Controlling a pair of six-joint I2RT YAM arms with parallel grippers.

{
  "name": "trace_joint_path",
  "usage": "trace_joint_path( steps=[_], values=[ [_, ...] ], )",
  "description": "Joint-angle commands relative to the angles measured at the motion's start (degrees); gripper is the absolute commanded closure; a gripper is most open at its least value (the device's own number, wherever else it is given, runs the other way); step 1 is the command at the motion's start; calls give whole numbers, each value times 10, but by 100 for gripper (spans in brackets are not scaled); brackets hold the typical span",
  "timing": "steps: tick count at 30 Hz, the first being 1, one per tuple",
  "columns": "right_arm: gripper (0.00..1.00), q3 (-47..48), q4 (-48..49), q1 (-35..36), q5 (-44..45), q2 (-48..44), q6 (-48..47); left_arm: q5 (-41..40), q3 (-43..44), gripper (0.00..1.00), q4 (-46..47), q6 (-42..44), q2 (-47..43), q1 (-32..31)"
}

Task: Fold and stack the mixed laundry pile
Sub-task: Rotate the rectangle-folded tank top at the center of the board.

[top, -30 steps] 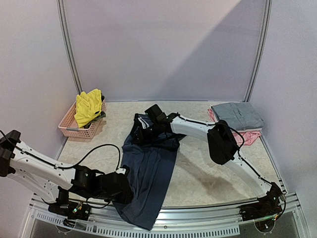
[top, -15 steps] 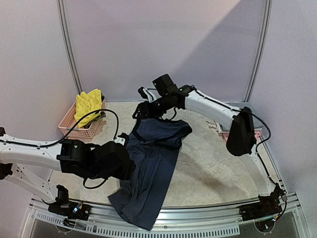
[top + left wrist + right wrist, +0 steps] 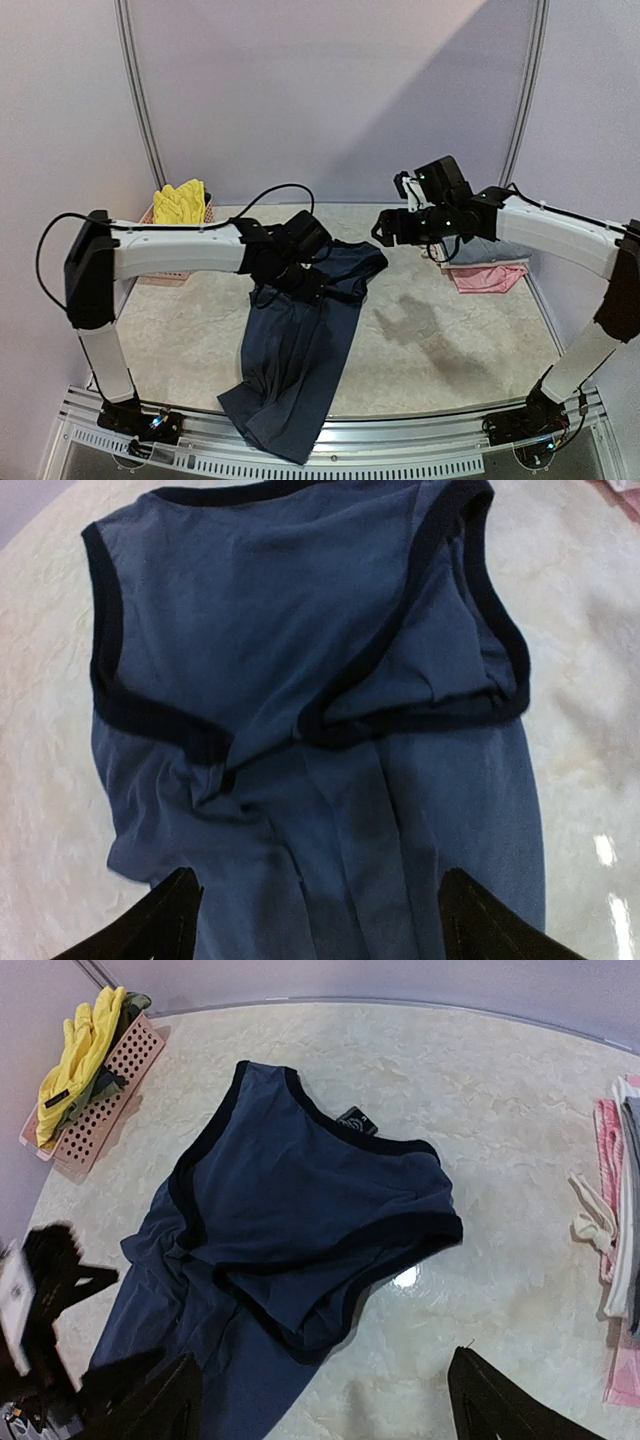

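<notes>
Both arms let go and swung apart. Left gripper (image 3: 318, 920) and right gripper (image 3: 325, 1405) now gape wide, both empty. Navy blue sleeveless fabric top (image 3: 300, 335) lies on the counter (image 3: 430, 350) directly under the left gripper, below and ahead of the right one. Light, limp, creases easily. I'd pinch the bound armhole edges or hem corners.

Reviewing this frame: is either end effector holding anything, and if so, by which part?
Nothing is held. The left end effector and the right end effector are both open with nothing between their fingers, and the navy top lies free of both.
</notes>
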Motion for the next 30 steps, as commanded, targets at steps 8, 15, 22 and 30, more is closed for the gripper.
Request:
trace_joint_path(
  steps=[8,15,22,30],
  values=[
    [11,-201,50,12,63,-184,42,125,219,16,-58,86,232,93],
    [11,-232,49,12,62,-220,44,155,313,43,-78,81,324,134],
    [11,-243,58,12,56,-211,42,198,369,87,-87,77,378,188],
    [10,-233,77,12,49,-169,35,235,459,87,-101,57,434,246]
  ],
)
